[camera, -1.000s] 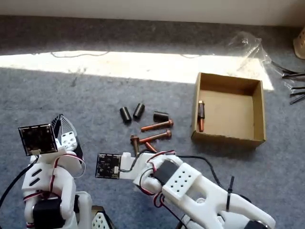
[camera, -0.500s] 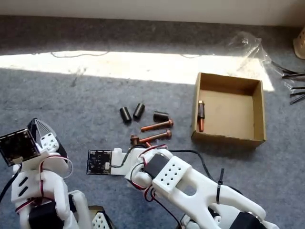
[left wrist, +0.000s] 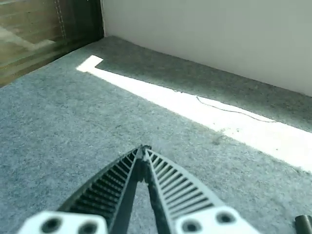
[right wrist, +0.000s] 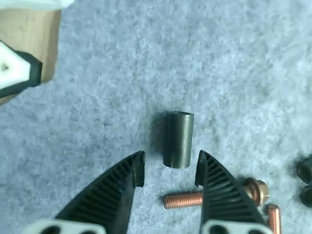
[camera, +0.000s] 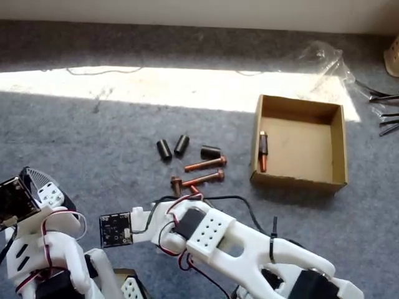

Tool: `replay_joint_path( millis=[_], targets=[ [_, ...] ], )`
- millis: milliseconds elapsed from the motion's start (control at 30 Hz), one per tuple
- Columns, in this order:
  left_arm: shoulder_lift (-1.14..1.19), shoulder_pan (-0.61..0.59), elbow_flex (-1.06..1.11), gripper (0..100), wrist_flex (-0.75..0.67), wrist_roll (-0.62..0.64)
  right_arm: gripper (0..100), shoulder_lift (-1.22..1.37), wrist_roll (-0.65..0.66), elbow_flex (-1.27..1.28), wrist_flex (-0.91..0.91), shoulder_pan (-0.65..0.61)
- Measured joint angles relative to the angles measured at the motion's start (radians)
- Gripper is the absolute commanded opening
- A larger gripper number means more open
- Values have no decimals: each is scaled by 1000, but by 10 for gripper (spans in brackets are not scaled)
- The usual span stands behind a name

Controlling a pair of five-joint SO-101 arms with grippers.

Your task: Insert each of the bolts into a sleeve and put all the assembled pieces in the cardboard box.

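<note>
in the right wrist view a copper-coloured metal bolt with a flanged head (right wrist: 184, 199) lies partly behind a ribbed black finger (right wrist: 219, 200) of the right gripper (right wrist: 169, 168), its mid-shaft covered. a second copper bolt (right wrist: 273, 218) is cut by the picture's edge, as are two black cylindrical sleeves (right wrist: 306, 171) (little more than their ends shows). from above, a short copper shaft (camera: 194, 189) runs under the white right arm (camera: 230, 240), its near end hidden. the left wrist view clips a dark cylinder (left wrist: 303, 224) at its edge.
</note>
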Motion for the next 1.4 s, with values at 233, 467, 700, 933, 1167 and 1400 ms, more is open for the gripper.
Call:
replay_joint_path(
  millis=[233,467,700,933,1167,1400],
  targets=[
    [0,0,0,5,0,0,159,163,2,-112,-2,-3],
    [0,0,0,5,0,0,159,313,2,-187,-2,-5],
    [0,0,0,5,0,0,156,396,3,-233,-2,-5],
    [0,0,0,5,0,0,156,440,-2,-275,2,-5],
    [0,0,0,5,0,0,154,453,-38,-304,2,-6],
    [0,0,0,5,0,0,3,454,-43,-318,0,31]
  ],
)
